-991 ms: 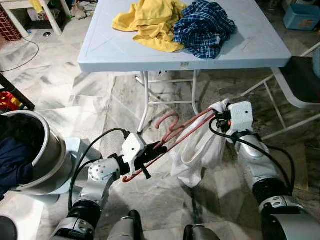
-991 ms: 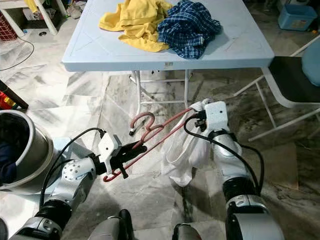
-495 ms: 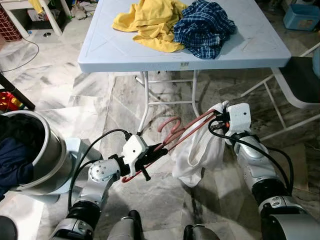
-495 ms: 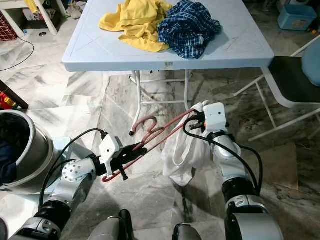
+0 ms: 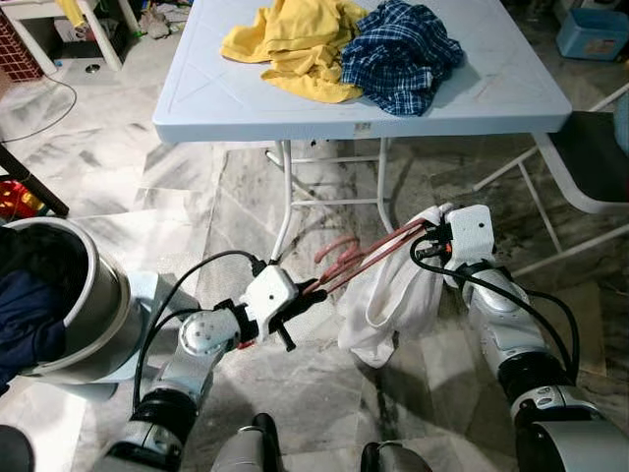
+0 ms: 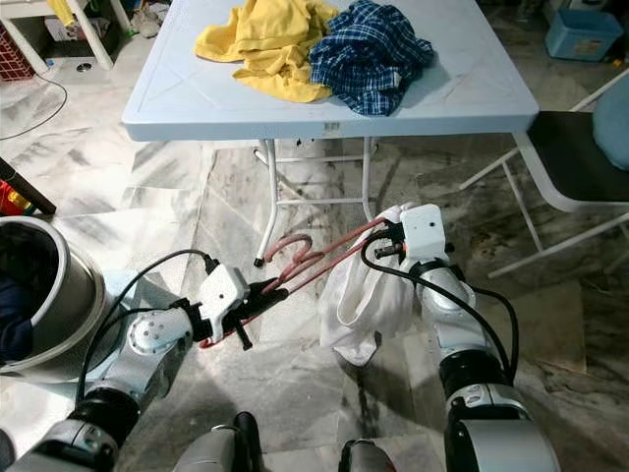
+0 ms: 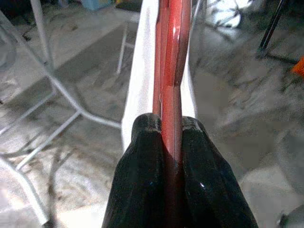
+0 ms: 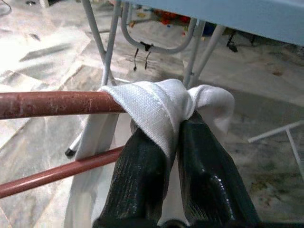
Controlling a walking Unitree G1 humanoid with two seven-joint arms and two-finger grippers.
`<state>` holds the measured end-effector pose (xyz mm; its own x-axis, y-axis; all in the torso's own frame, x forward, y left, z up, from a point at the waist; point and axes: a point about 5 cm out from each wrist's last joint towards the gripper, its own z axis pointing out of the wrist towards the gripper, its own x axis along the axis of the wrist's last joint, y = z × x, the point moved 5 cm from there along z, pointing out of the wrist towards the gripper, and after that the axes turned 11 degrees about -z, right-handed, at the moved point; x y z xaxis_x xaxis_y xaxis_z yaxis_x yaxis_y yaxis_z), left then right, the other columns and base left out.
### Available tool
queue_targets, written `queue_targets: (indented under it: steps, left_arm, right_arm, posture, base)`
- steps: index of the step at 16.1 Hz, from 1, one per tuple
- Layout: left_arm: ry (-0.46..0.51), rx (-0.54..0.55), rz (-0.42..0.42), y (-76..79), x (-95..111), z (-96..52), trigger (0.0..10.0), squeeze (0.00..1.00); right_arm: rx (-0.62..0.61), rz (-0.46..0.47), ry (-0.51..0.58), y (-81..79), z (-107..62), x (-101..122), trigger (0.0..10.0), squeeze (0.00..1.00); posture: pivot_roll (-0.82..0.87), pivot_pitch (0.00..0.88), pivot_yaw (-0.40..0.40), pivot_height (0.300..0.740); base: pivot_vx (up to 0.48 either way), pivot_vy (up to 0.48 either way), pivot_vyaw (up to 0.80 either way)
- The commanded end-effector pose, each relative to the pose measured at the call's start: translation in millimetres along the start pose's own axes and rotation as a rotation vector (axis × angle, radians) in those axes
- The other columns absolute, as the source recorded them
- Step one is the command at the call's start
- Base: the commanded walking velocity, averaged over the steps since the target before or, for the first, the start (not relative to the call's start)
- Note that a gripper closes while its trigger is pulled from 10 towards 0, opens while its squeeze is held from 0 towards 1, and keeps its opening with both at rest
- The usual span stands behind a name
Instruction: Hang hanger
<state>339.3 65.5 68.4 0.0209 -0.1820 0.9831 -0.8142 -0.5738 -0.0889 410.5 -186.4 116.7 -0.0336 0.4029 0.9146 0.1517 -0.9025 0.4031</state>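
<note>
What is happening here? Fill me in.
The robot holds a red hanger low over the floor, in front of a table with clothes on it. Its left gripper is shut on one end. Its right gripper pinches a white garment draped on the other end. Nothing is hung yet.

Silver arms, looping black cables, white wrist housings, black fingers (image 7: 142,185).

A pale blue table (image 5: 246,98) stands on the marble floor (image 5: 147,187), beyond both grippers; a yellow garment (image 5: 290,44) lies on its near part, beyond the left gripper (image 5: 295,305); a plaid shirt (image 5: 403,54) touches it, beyond the right gripper (image 5: 432,236).
</note>
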Motion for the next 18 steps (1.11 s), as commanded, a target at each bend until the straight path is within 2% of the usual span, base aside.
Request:
queue_targets:
  steps: [1,2,3,5,6,7,8,9,10,12,13,14,17,18]
  left_arm:
    - [-0.174,0.073,-0.037,-10.3,-42.4,-24.7,0.0,0.0]
    - [-0.197,0.083,-0.028,-11.8,-46.2,-26.5,0.0,0.0]
    - [-0.274,0.098,-0.006,-13.7,-59.3,-32.2,0.0,0.0]
    - [-0.308,0.118,0.01,-16.0,-64.9,-34.4,0.0,0.0]
    - [-0.298,0.137,0.001,-17.6,-63.4,-32.4,0.0,0.0]
    - [-0.265,0.151,-0.009,-17.3,-57.6,-26.1,0.0,0.0]
    - [-0.256,0.154,-0.014,-16.9,-56.2,-24.3,0.0,0.0]
    - [-0.244,0.158,-0.022,-16.2,-54.3,-21.7,0.0,0.0]
    - [-0.222,0.164,-0.047,-14.9,-51.5,-18.0,0.0,0.0]
    - [-0.197,0.181,-0.074,-15.7,-49.2,-16.3,0.0,0.0]
    - [-0.189,0.189,-0.082,-17.0,-48.1,-16.3,0.0,0.0]
    - [-0.174,0.204,-0.09,-20.1,-45.1,-15.9,0.0,0.0]
    - [-0.122,0.227,-0.08,-26.5,-32.5,-11.9,0.0,0.0]
    - [-0.101,0.224,-0.076,-26.6,-27.4,-9.4,0.0,0.0]
  right_arm:
    - [-0.136,-0.014,0.051,41.8,2.7,20.4,0.0,0.0]
    - [-0.14,-0.026,0.06,44.0,3.7,24.8,0.0,0.0]
    - [-0.123,-0.086,0.076,44.5,8.5,36.9,0.0,0.0]
    - [-0.087,-0.135,0.073,39.9,11.7,40.7,0.0,0.0]
    - [-0.05,-0.131,0.061,32.7,13.4,38.8,0.0,0.0]
    - [0.025,-0.104,0.031,15.3,13.7,29.7,0.0,0.0]
    - [0.048,-0.102,0.022,9.7,13.4,26.7,0.0,0.0]
    - [0.081,-0.094,0.011,0.2,12.3,22.1,4.6,0.0]
    - [0.128,-0.067,-0.011,-17.0,9.5,13.6,10.0,1.0]
    - [0.169,-0.062,-0.032,-29.5,7.0,7.2,10.0,1.0]
    - [0.178,-0.061,-0.035,-31.4,6.5,6.3,10.0,0.85]
    - [0.194,-0.062,-0.038,-33.8,5.8,5.1,10.0,0.0]
    - [0.228,-0.038,-0.069,-40.2,2.5,-3.1,10.0,0.0]
    - [0.255,-0.03,-0.079,-49.0,0.0,-7.3,10.0,0.0]
  posture:
    - [-0.03,0.208,0.051,0.74]
    - [-0.03,0.209,0.051,0.74]
    - [-0.03,0.207,0.049,0.74]
    - [-0.03,0.205,0.048,0.74]
    - [-0.04,0.204,0.046,0.74]
    - [-0.03,0.203,0.041,0.74]
    - [-0.03,0.202,0.039,0.74]
    - [-0.03,0.203,0.038,0.74]
    - [-0.03,0.203,0.038,0.74]
    - [-0.03,0.206,0.039,0.74]
    - [-0.03,0.206,0.039,0.74]
    - [-0.03,0.207,0.038,0.74]
    - [-0.03,0.205,0.037,0.74]
    - [-0.03,0.205,0.036,0.74]
  base:
    - [0.0,0.0,0.0]
    - [0.0,0.0,0.0]
    - [0.0,0.0,0.0]
    - [0.0,0.0,0.0]
    - [0.0,0.0,0.0]
    - [0.0,0.0,0.0]
    - [0.0,0.0,0.0]
    - [0.0,0.0,0.0]
    - [0.0,0.0,0.0]
    - [0.0,0.0,0.0]
    - [0.0,0.0,0.0]
    - [0.0,0.0,0.0]
    - [0.0,0.0,0.0]
    - [0.0,0.0,0.0]
